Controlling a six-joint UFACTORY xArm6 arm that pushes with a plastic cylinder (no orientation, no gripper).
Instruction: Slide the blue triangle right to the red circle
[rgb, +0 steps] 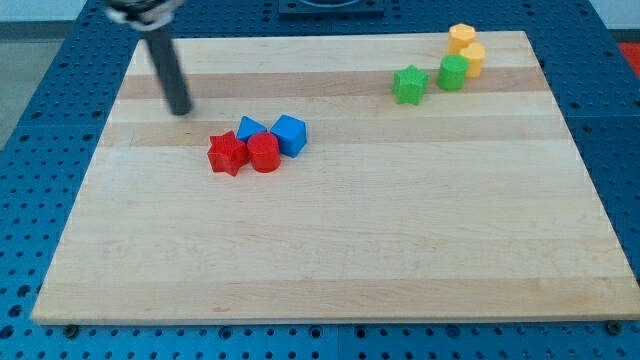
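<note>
My tip (181, 110) rests on the wooden board (330, 250) toward the view's upper left; as a bare rod it has nothing to open or close and contacts no block. The blue triangle (250, 129) lies to the tip's lower right, near but apart, already touching the red circle (264, 153) just below it. Tightly clustered around them are a red star (228, 152) on the circle's left and a blue cube (289, 134) on the triangle's right. Risk, as a judgement: a push from this side could drive the whole cluster together, displacing the circle or wedging the triangle against the cube. Green and yellow blocks sit well apart at upper right.
</note>
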